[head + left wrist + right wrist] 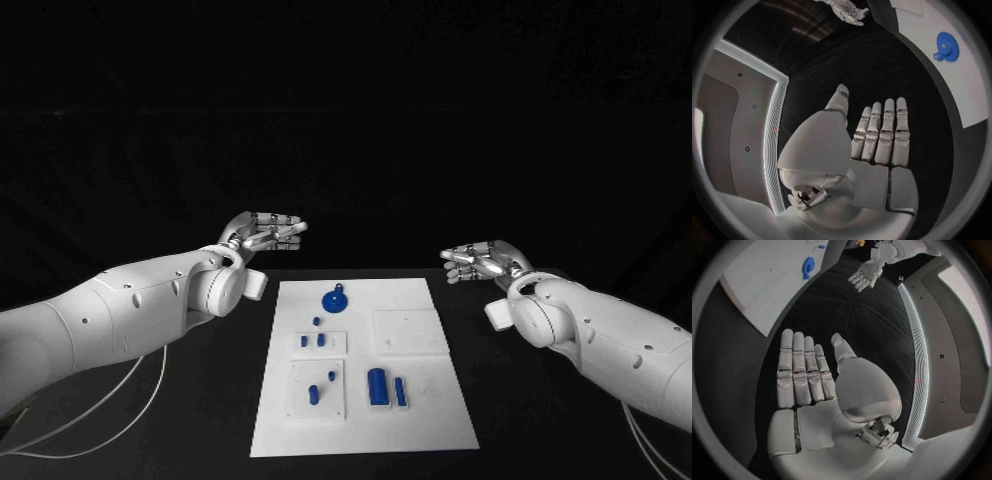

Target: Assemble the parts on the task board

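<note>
Both hands, left (264,236) and right (482,262), released. Gear (335,302) on board (433,400): small, stiff, likely light; pinch its rim.

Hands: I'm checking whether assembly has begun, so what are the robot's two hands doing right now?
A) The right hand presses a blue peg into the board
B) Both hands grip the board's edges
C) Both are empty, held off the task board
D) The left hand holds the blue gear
C: the left hand and right hand are open with fingers extended and empty, either side of the task board, while the blue gear lies on it.
</note>
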